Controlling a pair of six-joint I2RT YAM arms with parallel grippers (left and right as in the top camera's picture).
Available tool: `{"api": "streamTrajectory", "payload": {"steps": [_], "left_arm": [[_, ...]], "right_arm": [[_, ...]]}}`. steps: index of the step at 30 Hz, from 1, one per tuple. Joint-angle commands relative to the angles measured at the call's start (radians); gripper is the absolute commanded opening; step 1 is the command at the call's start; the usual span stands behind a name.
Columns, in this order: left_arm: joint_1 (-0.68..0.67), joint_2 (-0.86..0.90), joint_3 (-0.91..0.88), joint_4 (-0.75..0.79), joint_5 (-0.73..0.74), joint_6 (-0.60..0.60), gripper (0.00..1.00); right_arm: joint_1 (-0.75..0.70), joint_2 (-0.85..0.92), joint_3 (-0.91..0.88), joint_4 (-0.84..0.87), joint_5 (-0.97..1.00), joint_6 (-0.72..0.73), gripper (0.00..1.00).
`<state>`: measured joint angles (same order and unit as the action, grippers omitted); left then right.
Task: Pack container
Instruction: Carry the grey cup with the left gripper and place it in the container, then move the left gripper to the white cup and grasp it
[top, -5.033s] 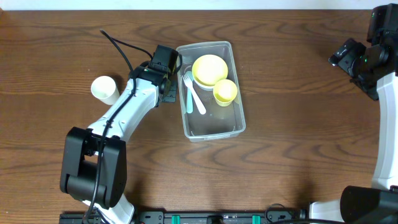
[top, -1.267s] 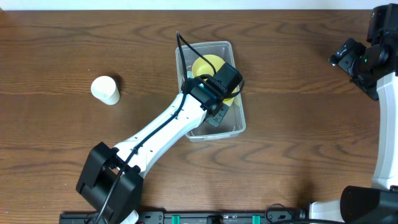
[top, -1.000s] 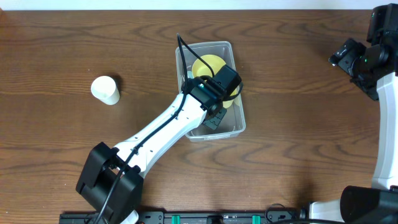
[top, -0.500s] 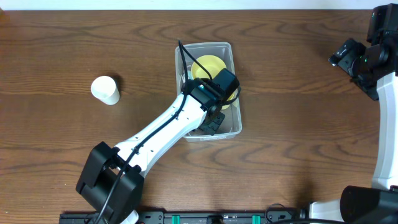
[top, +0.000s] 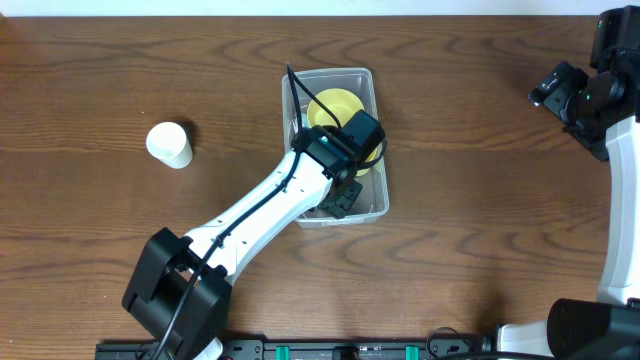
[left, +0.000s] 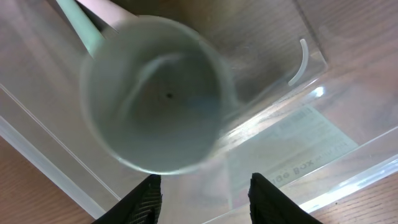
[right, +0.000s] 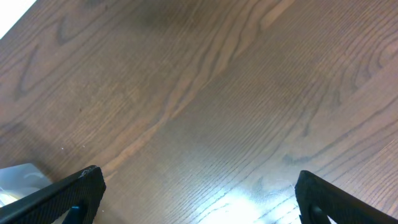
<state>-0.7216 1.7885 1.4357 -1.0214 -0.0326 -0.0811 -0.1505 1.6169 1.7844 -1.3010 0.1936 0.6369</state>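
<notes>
Left hand (left: 208, 193), fingers spread and empty, over a pale grey-green round cup (left: 155, 102) inside the clear rectangular plastic container (top: 330, 72), well right of the white cup (top: 170, 145); a vertical withdrawal would best avoid its walls.

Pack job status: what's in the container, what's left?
Done: yellow bowl, utensils and a pale cup are in the container. In hand: nothing; left gripper is open by that cup. Left: white cup on the table, outside the container. Right gripper open, parked.
</notes>
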Motion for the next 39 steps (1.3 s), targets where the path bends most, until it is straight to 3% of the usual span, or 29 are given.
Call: {"api": "streamTrajectory", "payload": {"steps": [1, 14, 20, 30, 39], "left_arm": [[0.003, 0.009, -0.010, 0.005, -0.004, -0.003, 0.47], [0.071, -0.012, 0.089, -0.009, -0.058, -0.006, 0.48], [0.250, -0.050, 0.236, -0.006, -0.085, -0.006, 0.66], [0.603, 0.001, 0.251, 0.147, -0.049, -0.011, 0.66], [0.718, 0.095, 0.248, 0.091, 0.007, -0.011, 0.66]], "right_arm": [[-0.003, 0.005, -0.001, -0.001, 0.005, 0.013, 0.99], [-0.003, 0.005, -0.001, -0.001, 0.005, 0.013, 0.99], [-0.003, 0.005, -0.001, -0.001, 0.005, 0.013, 0.99], [-0.004, 0.005, -0.001, -0.001, 0.005, 0.013, 0.99], [-0.004, 0.005, -0.001, -0.001, 0.005, 0.013, 0.99]]}}
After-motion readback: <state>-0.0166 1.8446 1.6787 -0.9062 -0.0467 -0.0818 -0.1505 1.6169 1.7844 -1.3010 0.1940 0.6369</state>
